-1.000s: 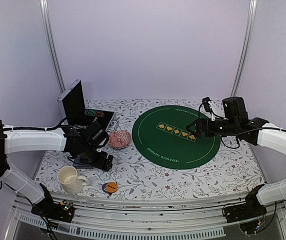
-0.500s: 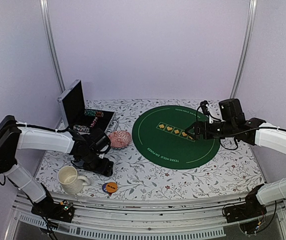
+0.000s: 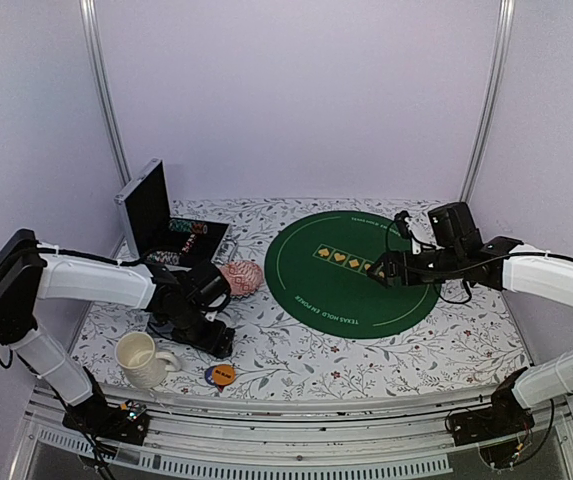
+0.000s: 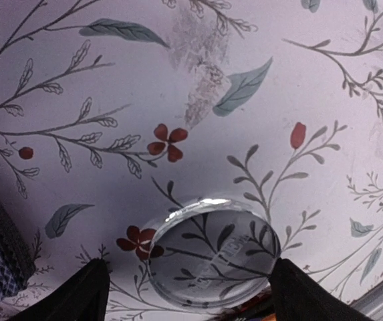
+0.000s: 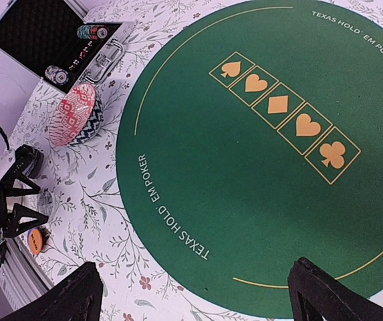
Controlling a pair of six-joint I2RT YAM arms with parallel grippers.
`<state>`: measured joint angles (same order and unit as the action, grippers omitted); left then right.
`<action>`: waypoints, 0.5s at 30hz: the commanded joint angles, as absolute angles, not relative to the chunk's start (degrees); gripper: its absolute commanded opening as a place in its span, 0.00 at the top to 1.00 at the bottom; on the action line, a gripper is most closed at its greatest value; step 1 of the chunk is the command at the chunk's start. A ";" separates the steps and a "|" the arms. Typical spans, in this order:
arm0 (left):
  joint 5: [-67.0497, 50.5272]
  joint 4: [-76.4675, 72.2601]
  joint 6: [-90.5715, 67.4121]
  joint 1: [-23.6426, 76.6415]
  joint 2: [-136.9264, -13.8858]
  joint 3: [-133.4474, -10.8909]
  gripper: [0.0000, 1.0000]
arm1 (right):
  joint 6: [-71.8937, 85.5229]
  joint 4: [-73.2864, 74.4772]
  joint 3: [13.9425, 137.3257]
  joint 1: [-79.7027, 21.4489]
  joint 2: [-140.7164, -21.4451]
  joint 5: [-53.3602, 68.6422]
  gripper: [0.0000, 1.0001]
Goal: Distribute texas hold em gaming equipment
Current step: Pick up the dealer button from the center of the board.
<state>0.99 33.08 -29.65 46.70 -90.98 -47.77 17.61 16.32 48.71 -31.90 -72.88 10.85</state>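
While the right tool (image 3: 376, 272) hovers spread over the round green felt poker mat (image 3: 326, 300), the left tool (image 3: 218, 342), left of it, stands spread either side of a clear round disc (image 4: 211, 254) on the floral bench (image 3: 446, 345). Orange and blue round buttons (image 3: 221, 375) lie left of the mat; dark-and-white poker chips (image 3: 188, 228) sit in an open black case (image 3: 151, 205) further left.

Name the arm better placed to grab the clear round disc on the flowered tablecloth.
Left. The left gripper hangs open over the clear round disc, a finger either side. The right gripper, open, is over the round green felt mat.
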 commanded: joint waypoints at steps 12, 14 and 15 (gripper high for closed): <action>-0.13 35.92 -25.97 49.35 -89.96 -51.30 0.04 | 17.73 17.49 50.59 -33.51 -75.25 10.33 0.01; -0.06 35.67 -25.69 49.64 -90.42 -51.18 0.03 | 17.80 17.41 50.57 -33.67 -75.44 10.41 0.01; -0.04 35.60 -25.52 49.81 -90.77 -51.09 0.03 | 17.79 17.40 50.60 -33.67 -75.56 10.44 0.01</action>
